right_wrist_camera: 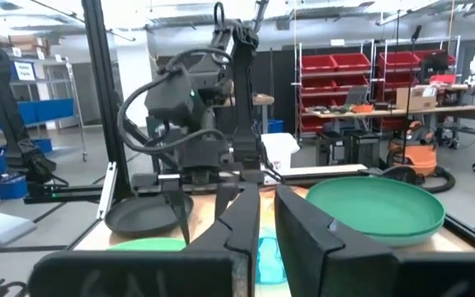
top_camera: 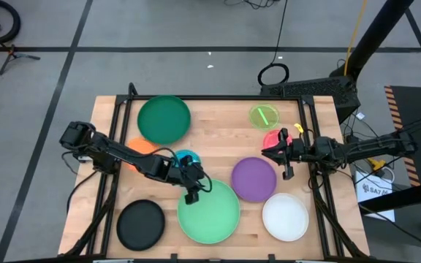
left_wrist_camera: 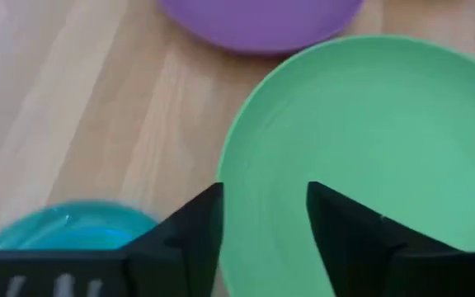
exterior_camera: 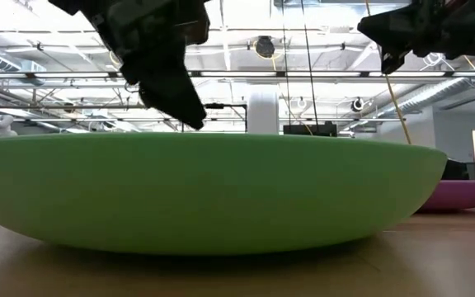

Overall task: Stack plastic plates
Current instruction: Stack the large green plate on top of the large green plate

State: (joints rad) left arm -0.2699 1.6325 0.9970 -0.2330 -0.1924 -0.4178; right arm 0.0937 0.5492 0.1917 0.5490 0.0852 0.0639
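A large mint green plate (top_camera: 209, 210) (exterior_camera: 204, 194) lies flat near the table's front edge. My left gripper (top_camera: 194, 191) (left_wrist_camera: 264, 202) hangs open just over its far left rim, one finger above the bowl, one above the table outside, and in the low view the fingertips (exterior_camera: 190, 115) stand slightly clear of the rim. A blue plate (top_camera: 186, 159) and an orange plate (top_camera: 141, 146) lie under the left arm. My right gripper (top_camera: 280, 155) (right_wrist_camera: 266, 219) is raised at the right, shut and holding nothing, above a pink plate (top_camera: 272, 139).
A purple plate (top_camera: 254, 178), a white plate (top_camera: 285, 216) and a black plate (top_camera: 140, 223) lie around the mint one. A dark green plate (top_camera: 163, 119) and a small lime plate (top_camera: 264, 115) sit at the far side. Bare wood shows at the table's middle.
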